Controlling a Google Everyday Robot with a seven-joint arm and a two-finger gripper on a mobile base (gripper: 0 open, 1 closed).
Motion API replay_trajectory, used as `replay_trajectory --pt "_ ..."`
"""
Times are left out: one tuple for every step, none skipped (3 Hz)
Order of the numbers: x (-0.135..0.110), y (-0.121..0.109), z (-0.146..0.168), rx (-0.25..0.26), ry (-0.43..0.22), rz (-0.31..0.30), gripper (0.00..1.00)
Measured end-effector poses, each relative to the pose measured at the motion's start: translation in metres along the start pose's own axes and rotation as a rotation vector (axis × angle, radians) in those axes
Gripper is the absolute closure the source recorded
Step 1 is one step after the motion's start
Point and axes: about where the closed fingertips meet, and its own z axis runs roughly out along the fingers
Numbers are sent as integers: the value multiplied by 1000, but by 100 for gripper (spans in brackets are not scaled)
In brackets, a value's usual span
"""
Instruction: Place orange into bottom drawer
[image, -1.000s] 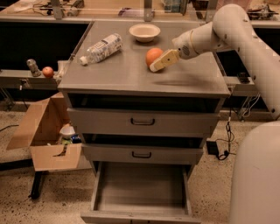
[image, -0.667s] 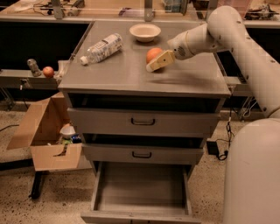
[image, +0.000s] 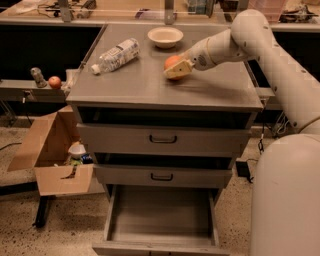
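Now: jaws closing around orange (image: 171, 62) at cabinet top (image: 150, 87), near bowl (image: 165, 36); bottom drawer (image: 162, 215) open; bottle (image: 116, 54) label unreadable.

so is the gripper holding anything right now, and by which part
Not yet. The gripper is still closing around the orange. The fruit rests on the cabinet top.
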Motion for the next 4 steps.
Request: replay_trajectory --pt "-13 -4 -20 -9 -109 -3 72" --pt "-47 5 -70 -17 -268 -66 96" --pt "-50 8 -69 -24 -282 -75 100" --pt "-50 8 -69 -24 -282 -75 100"
